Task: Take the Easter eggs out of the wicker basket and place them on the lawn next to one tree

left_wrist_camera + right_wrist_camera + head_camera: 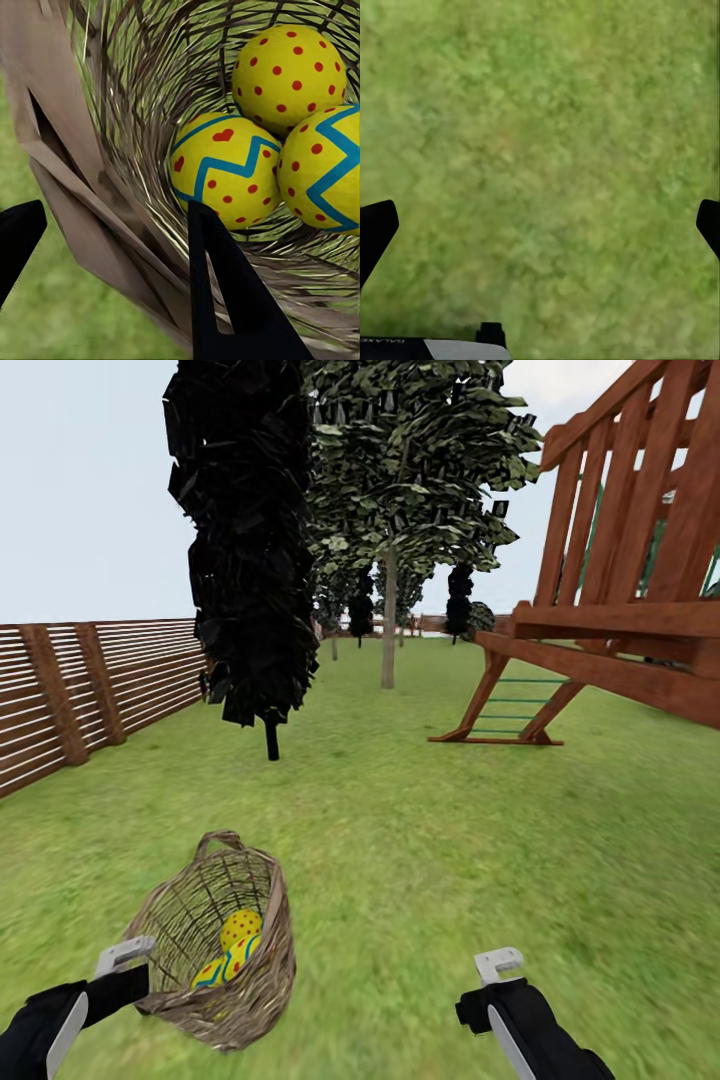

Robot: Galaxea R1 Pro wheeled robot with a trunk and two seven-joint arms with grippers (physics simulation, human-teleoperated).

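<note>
Your left claw (112, 225) straddled the brown open-weave wicker basket's (97, 142) wall, clamped; right claw (540, 225) hung apart. Carry level so the yellow dotted eggs (225, 169) stay in.

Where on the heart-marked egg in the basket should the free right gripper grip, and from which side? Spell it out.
Grip the heart-marked egg across its round middle, coming in through the wicker basket's open mouth, likely the only way in. Woven wall rings it, and the dotted egg and zigzag egg crowd one side, so set the right gripper's open jaws on its freer flanks.
</note>
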